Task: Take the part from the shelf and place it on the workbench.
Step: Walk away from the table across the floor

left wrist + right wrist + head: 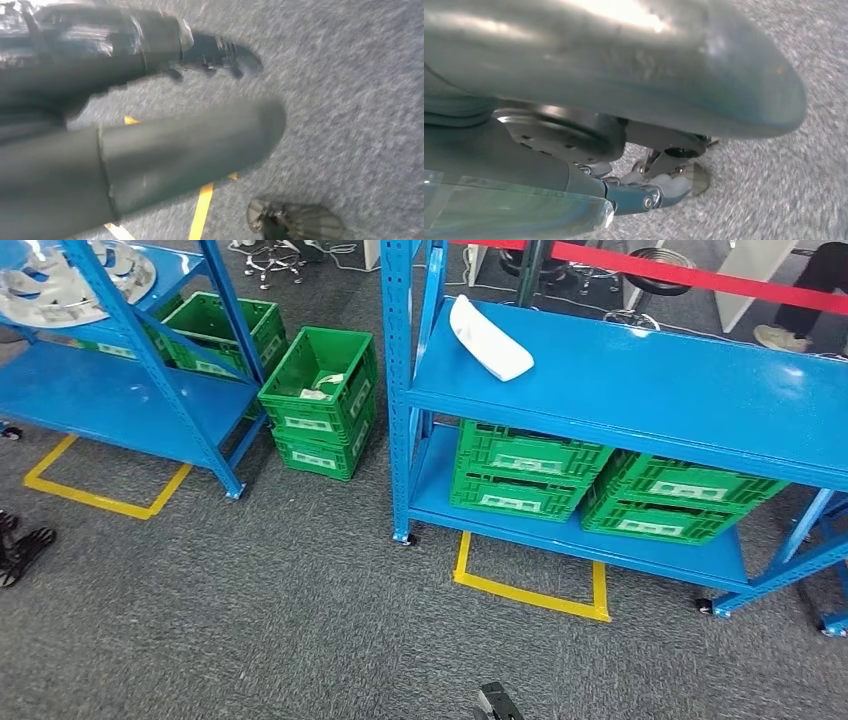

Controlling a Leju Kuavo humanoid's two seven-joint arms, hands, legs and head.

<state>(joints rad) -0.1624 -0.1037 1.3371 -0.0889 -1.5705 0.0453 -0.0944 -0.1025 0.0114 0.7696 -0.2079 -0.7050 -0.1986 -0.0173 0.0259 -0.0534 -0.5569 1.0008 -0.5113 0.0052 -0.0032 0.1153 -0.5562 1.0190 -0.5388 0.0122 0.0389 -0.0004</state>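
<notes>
A white elongated part (490,338) lies on the middle level of the blue shelf (640,390) ahead of me, close to its left upright. My left hand (190,145) hangs over the grey carpet, thumb and dark fingers (220,52) spread apart with nothing between them. My right hand (624,75) also hangs above the carpet, its thick thumb over the darker fingers (659,192), and holds nothing. Both hands are far from the part.
Green crates (525,475) fill the shelf's lowest level, and more green crates (322,400) stand stacked on the floor between the shelves. A second blue shelf (110,390) at left carries whitish plastic pieces (60,280). Yellow tape (530,590) marks the carpet. A person's leg (800,300) stands behind a red bar.
</notes>
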